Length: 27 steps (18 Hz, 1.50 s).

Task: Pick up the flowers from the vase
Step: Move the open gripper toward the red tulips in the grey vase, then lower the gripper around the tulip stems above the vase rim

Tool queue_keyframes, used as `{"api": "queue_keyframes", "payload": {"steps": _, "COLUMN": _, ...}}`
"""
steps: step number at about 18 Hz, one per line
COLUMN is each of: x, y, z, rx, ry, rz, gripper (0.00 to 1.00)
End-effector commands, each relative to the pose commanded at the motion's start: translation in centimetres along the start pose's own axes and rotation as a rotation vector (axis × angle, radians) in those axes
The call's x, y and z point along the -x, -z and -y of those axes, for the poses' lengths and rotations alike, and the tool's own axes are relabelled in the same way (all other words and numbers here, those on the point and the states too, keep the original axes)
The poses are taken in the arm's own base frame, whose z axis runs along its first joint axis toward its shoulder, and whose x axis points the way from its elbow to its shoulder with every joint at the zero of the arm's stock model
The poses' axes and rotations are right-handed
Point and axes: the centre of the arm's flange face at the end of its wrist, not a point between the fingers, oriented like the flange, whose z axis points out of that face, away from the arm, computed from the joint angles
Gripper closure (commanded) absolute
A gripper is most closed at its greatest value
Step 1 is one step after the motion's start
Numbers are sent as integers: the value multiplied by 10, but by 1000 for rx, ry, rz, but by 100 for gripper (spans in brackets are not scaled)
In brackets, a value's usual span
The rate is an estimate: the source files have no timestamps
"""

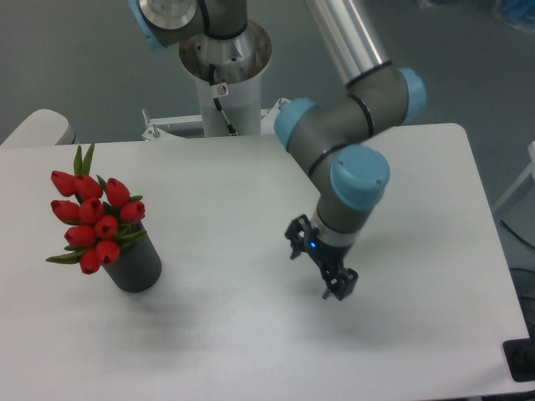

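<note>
On the left: the tulips (94,220) stand in the vase (135,265), a tight bunch of red buds with green pointed leaves poking out at the top and the lower left.
Vase: a dark grey matte cylinder, upright on the white surface (242,209), near its left edge and well apart from the arm.
Bunch and vase: the buds fill the mouth and lean up and to the left of it; the stems are hidden inside.
Gripper: the black two-finger gripper (333,286) hangs to the right of centre, tilted down and to the right, with a small blue light on its body.
Gripper state: the fingers stand wide apart; nothing is held between them.
Gripper and tulips: well apart, with bare white surface between them.
Arm: the UR5e arm (343,138) reaches in from the top, a silver tube running down to grey joints with light blue caps, the last cap just above the gripper.
Base: the arm's white pedestal (224,92) stands behind the far edge of the surface, bolted to a metal plate.
Shadow: a faint grey shade lies on the surface below the gripper and beside the vase.
Far left corner: a pale rounded object (38,127) sits behind the surface edge; what it is cannot be told.
</note>
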Motion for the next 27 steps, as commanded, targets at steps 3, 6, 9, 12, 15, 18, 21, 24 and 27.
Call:
{"api": "queue_keyframes", "payload": {"steps": 3, "x": -22, "y": -2, "z": 6, "rx": -91, "ry": 9, "rz": -27, "gripper": 0}}
{"api": "queue_keyframes", "payload": {"steps": 6, "x": -51, "y": 7, "z": 14, "rx": -151, "ry": 7, "rz": -34, "gripper": 0}}
{"api": "queue_keyframes", "payload": {"steps": 9, "x": -75, "y": 15, "z": 20, "rx": -206, "ry": 5, "rz": -37, "gripper": 0}}
{"api": "queue_keyframes", "payload": {"steps": 12, "x": -82, "y": 23, "z": 48, "rx": -396, "ry": -9, "rz": -43, "gripper": 0}}
{"api": "queue_keyframes", "payload": {"steps": 15, "x": -107, "y": 28, "z": 56, "rx": -432, "ry": -23, "rz": -51, "gripper": 0}}
{"api": "queue_keyframes", "payload": {"steps": 18, "x": -127, "y": 24, "z": 70, "rx": -508, "ry": -35, "rz": -84, "gripper": 0}}
{"api": "queue_keyframes", "payload": {"steps": 21, "x": -143, "y": 12, "z": 82, "rx": -587, "ry": -33, "rz": -136, "gripper": 0}}
{"api": "queue_keyframes", "payload": {"steps": 24, "x": -152, "y": 4, "z": 85, "rx": -617, "ry": -26, "rz": -165, "gripper": 0}}
{"api": "queue_keyframes", "payload": {"steps": 27, "x": -155, "y": -2, "z": 93, "rx": -664, "ry": -34, "rz": -184, "gripper": 0}}
